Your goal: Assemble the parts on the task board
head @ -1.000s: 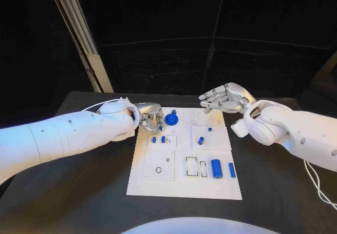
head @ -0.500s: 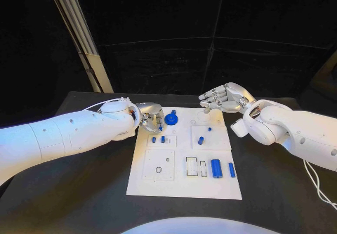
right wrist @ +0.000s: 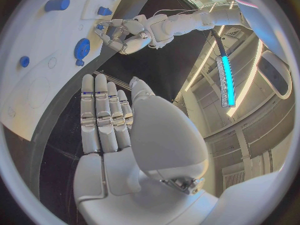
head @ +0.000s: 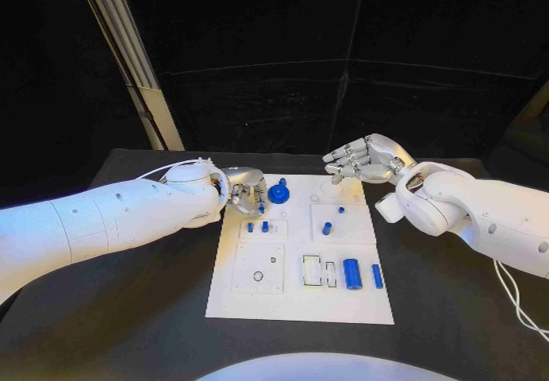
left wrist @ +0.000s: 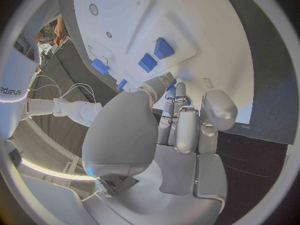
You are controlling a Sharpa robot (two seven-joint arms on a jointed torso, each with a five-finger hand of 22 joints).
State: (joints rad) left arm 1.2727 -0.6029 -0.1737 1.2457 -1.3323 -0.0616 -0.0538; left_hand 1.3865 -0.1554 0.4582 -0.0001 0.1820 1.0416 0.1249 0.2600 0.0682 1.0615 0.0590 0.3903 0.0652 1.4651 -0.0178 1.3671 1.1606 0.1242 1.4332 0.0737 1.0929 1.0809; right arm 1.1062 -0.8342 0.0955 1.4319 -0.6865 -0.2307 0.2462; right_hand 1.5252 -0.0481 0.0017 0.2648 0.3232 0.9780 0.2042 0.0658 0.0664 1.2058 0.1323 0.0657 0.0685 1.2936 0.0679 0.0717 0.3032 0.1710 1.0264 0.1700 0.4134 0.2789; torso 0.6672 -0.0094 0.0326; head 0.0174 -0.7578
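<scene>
The white task board [head: 300, 305] lies in the middle of the black table. On it are a blue gear-like disc [head: 279, 195], small blue pegs [head: 266, 226] and two blue cylinders [head: 354, 275]. My left hand [head: 243, 193] hovers over the board's far left corner, just left of the disc. Its fingers are curled in, and a small blue part [left wrist: 169, 87] shows pinched between thumb and fingers. My right hand [head: 360, 162] hangs above the board's far right edge, fingers apart and nothing in them; the right wrist view shows its fingers [right wrist: 103, 120] held straight.
Rectangular slots [head: 312, 270] and a square plate with a small hole [head: 259, 276] mark the board's near half. A slanted pale post [head: 137, 75] stands behind the table at the far left. A white cable [head: 512, 302] trails under my right arm.
</scene>
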